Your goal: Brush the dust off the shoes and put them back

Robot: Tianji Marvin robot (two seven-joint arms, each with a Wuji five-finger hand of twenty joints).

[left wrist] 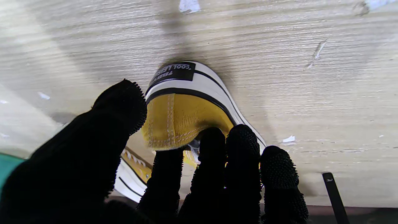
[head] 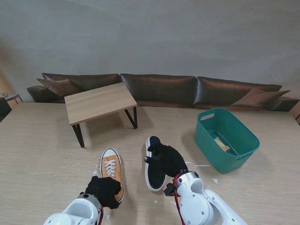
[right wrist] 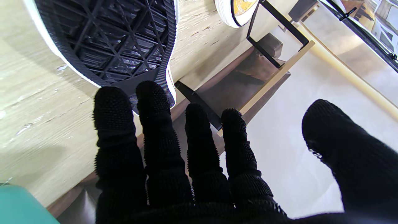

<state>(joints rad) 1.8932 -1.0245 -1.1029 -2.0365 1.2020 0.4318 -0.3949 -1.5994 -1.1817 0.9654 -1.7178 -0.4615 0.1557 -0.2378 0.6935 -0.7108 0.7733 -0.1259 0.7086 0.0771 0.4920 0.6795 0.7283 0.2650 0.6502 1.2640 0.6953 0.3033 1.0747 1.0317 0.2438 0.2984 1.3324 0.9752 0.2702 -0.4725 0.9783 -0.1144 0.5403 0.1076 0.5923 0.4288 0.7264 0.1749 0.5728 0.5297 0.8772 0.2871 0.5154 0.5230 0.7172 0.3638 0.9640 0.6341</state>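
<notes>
Black heel label (left wrist: 174,72): "COOL LIFE".

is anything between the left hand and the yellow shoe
Nothing visible. The left hand is already at the heel of the yellow shoe, its fingers against the heel's rim. The black shoe lies apart on the right, under the right hand.
</notes>
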